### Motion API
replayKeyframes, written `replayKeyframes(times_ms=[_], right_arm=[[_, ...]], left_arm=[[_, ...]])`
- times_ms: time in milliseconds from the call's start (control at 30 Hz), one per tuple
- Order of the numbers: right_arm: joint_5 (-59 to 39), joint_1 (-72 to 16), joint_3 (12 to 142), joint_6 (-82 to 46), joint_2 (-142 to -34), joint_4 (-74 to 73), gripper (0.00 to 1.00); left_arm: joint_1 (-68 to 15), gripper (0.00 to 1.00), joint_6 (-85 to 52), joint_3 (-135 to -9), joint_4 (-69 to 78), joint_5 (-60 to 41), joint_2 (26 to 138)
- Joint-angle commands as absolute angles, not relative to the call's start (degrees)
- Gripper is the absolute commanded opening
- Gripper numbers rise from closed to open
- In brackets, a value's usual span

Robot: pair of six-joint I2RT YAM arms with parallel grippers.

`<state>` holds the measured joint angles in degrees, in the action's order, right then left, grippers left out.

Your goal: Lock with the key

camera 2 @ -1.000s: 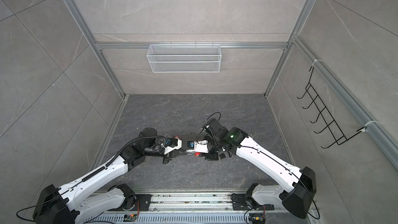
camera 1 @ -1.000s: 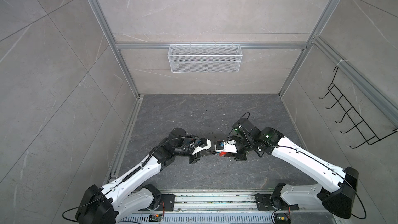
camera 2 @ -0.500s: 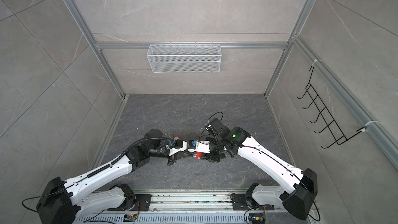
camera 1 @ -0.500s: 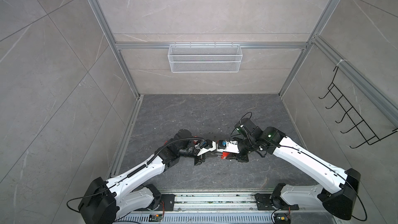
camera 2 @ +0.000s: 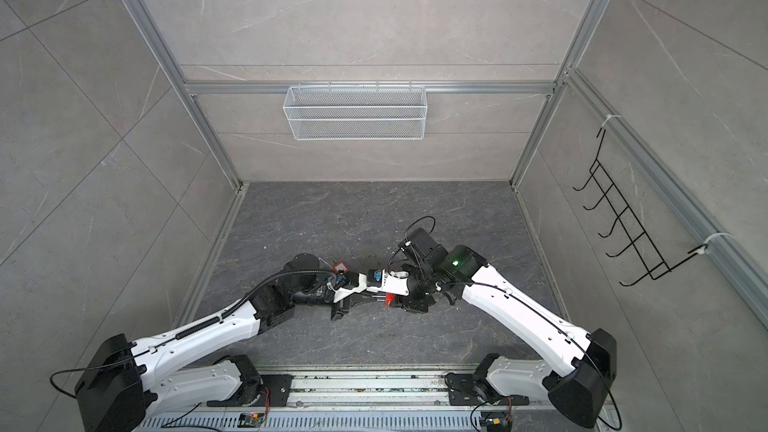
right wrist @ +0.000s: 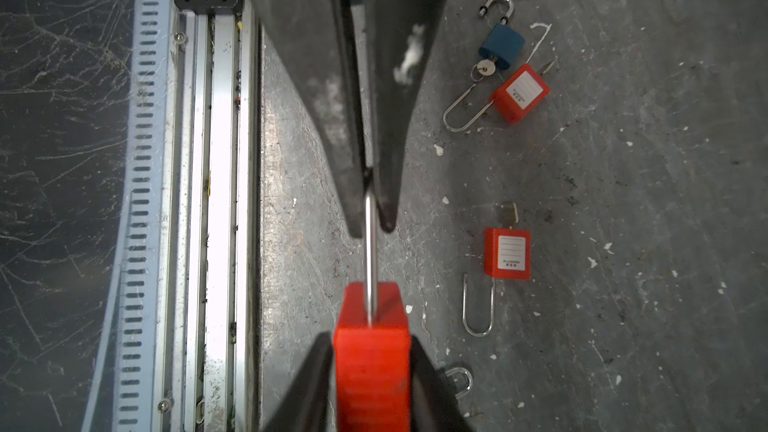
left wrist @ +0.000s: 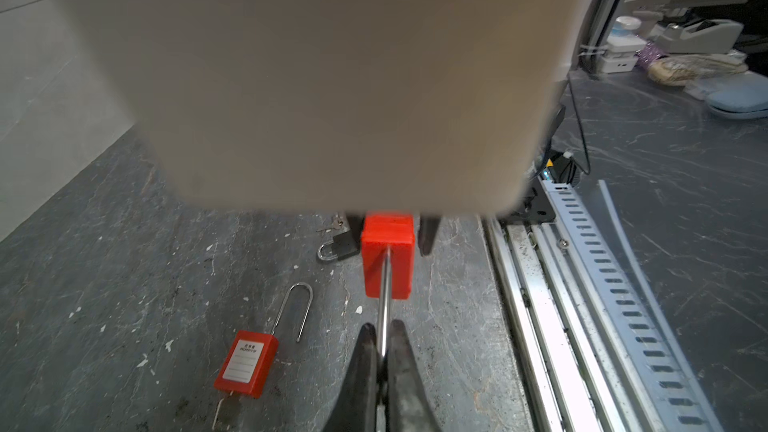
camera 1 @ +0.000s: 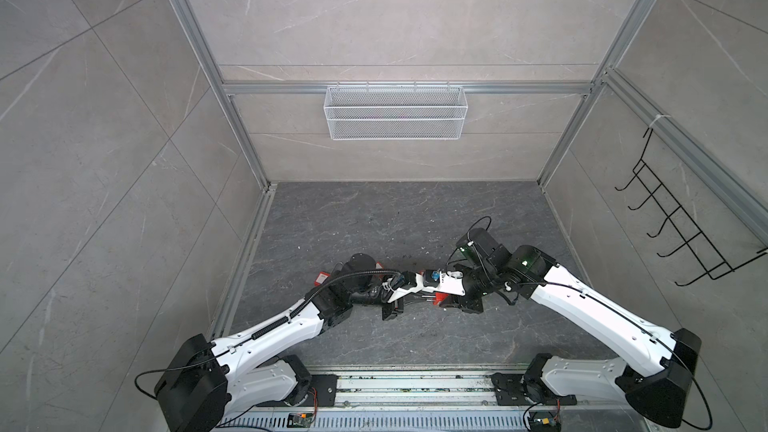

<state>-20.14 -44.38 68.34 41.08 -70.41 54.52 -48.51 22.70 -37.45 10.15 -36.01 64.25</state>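
1. The left pincer [left wrist: 383, 332] is clamped tight on the steel shackle [left wrist: 384, 305] of the red padlock [left wrist: 399, 268]. The lock hangs above the tabletop [left wrist: 124, 284], lying roughly level between the two arms.
2. The right pincer [right wrist: 371, 340] has a finger on each side of the red body, right up against it in the right wrist view. Honestly can't tell if it's really squeezing or just flanking it.
3. In both top views the red padlock [camera 1: 435, 299] [camera 2: 389, 299] shows near the front middle of the tabletop, right where the two pincers meet.
4. A silver key [right wrist: 484, 68] pokes out of a blue padlock [right wrist: 500, 45] lying on the tabletop, well apart from the held one.
5. A spare red padlock [left wrist: 247, 367] with a long open shackle and a black padlock [left wrist: 343, 245] also lie on the tabletop.
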Motion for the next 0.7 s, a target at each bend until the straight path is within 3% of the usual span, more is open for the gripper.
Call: replayKeyframes(times_ms=[0,200,400,533,667], right_arm=[[-21.6,-46.1,69.4,40.9,-67.6,47.4,0.54],[-22.4,-41.9,72.5,39.3,-65.1,59.4,0.65],[-30.5,-35.8,77.5,40.4,-67.5,69.5,0.65],[-24.1,-34.8,80.6,42.3,-73.4,76.0,0.6],[-25.4,-34.3,80.6,42.7,-74.7,75.0,0.59]], left_arm=[[-48.9,0.0,22.8,-37.8,14.8,-35.4,62.0],[-47.4,0.0,25.3,-37.5,9.5,-35.8,58.5],[-47.4,0.0,26.6,-37.6,7.1,-36.2,57.3],[-47.5,0.0,27.9,-38.8,5.0,-36.3,57.5],[-47.5,0.0,28.0,-39.3,5.3,-36.3,57.7]])
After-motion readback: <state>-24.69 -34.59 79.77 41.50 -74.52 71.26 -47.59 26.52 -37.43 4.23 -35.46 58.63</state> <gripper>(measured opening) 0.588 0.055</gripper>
